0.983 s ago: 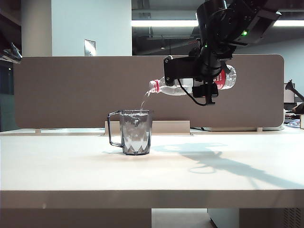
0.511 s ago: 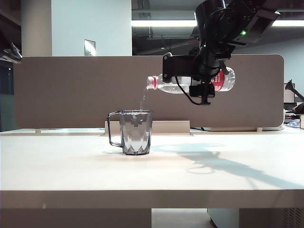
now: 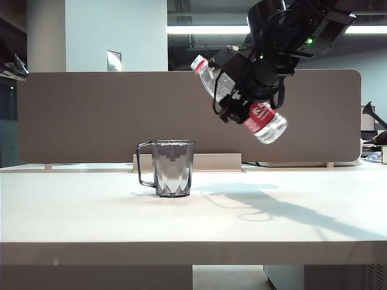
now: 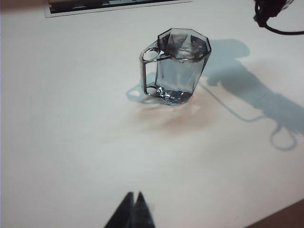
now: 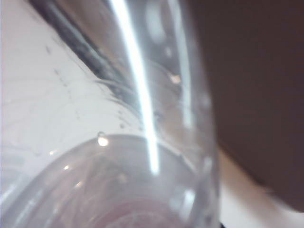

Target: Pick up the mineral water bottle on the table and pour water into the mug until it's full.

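the right gripper (image 3: 242,96) clamps the mineral water bottle (image 3: 233,90), neck tilted up, above and to the right of the mug (image 3: 173,167) mid-table (image 3: 91,217); the left gripper (image 4: 134,213) is pinched closed.

Clear plastic, smoky glassy facets, matt tabletop.
The mineral water bottle (image 3: 239,99) is glossy clear plastic with a shiny red label; the mug (image 3: 173,168) is smooth, faceted, see-through grey; the table (image 3: 91,217) looks plain, matt, off-white.
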Motion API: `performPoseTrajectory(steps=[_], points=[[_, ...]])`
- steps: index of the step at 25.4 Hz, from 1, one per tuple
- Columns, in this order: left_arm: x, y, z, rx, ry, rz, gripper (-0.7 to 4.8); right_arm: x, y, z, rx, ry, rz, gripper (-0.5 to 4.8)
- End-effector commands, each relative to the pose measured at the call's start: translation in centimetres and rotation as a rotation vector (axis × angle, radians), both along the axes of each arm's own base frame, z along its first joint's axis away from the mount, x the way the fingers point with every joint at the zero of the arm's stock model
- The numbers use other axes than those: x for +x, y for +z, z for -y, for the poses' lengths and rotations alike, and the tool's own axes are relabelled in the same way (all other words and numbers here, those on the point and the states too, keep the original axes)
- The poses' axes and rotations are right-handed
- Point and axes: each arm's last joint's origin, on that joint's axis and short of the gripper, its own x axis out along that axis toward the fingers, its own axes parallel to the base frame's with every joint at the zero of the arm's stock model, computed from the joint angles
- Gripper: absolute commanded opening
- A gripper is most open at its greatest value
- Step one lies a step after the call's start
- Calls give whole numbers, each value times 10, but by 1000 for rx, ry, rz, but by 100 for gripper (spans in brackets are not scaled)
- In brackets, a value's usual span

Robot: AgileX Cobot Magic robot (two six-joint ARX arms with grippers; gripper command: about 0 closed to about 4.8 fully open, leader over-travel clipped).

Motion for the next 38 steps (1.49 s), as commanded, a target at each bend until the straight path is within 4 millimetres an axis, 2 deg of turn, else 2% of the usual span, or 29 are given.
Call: performPoseTrajectory(steps=[1,5,11,13,17,25,38], points=[[0,3,0,-9,-5,18,-1,-2,8,-3,307,32,-31,305],[0,3,0,-9,-5,18,-1,-6,1,-3,455,47,-31,304],[0,3,0,-9,-5,18,-1,-19,-23,2,631,87,-7,303],[0,3,0,-9,-5,18,-1,-34,-38,7,782,116,44,303],[0,3,0,-8,-5,18,-1,-47,-52,13,894,117,51,301],[0,3,0,-9,-5,18,-1,-70,-82,20,883,96,-15,301],[0,3,0,-9,-5,18,-1,-69,-110,18,816,126,-71,301]])
